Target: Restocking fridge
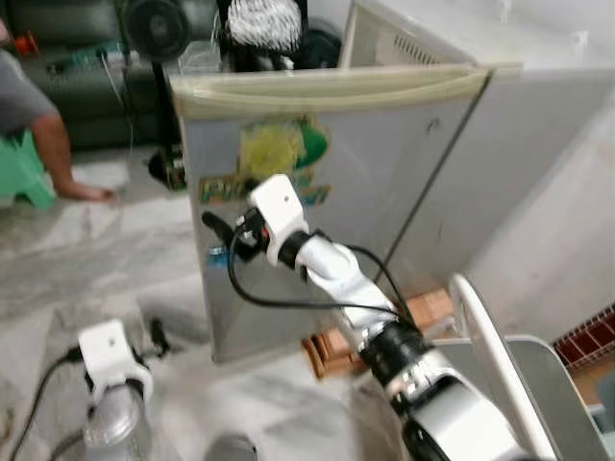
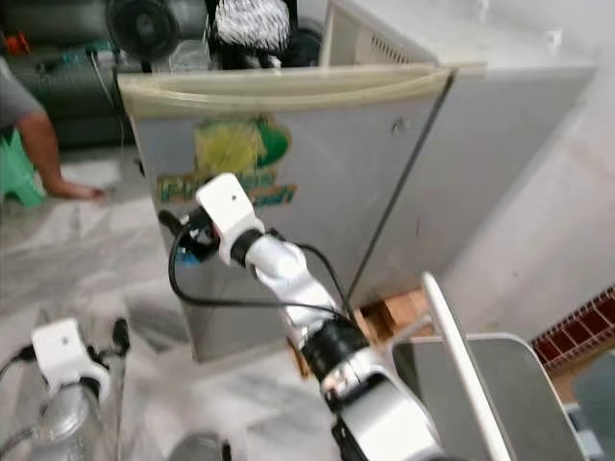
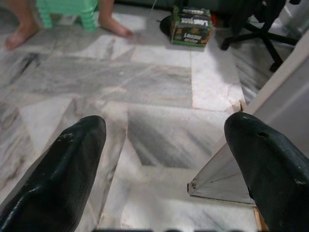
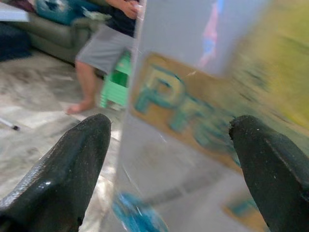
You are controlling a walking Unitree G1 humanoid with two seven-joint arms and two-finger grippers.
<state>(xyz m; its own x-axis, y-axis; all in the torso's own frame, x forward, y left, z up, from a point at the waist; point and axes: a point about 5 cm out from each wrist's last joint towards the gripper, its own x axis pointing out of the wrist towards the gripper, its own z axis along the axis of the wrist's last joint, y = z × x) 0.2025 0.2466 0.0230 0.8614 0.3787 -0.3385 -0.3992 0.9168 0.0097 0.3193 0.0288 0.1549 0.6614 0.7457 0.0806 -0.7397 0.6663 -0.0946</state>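
Left eye view: a small grey fridge (image 1: 317, 182) stands on the marble floor (image 1: 86, 259), its door open and facing the robot, with a yellow-and-green sticker (image 1: 279, 158) on the front. The fridge rests on wooden blocks (image 1: 332, 351) at its near right corner. The right gripper (image 1: 219, 235) is raised in front of the door, close to the door's left edge just below the sticker; the silver right arm (image 1: 356, 307) reaches up to it from the lower right, with a black cable looping beneath. In the right wrist view the two black fingers (image 4: 67, 169) stand wide apart with nothing between them, and the blurred door edge and sticker lettering lie just ahead.

The left gripper (image 3: 164, 164) hangs low at the near left, over the floor. In the left wrist view its fingers (image 3: 63, 169) are likewise spread and hold nothing, with the fridge's lower corner beside the right one.

At the far left a person (image 1: 29, 106) sits on a green stool (image 1: 21, 173), one bare foot on the floor. Farther back stand a fan (image 1: 154, 24) and a dark sofa (image 1: 67, 86).
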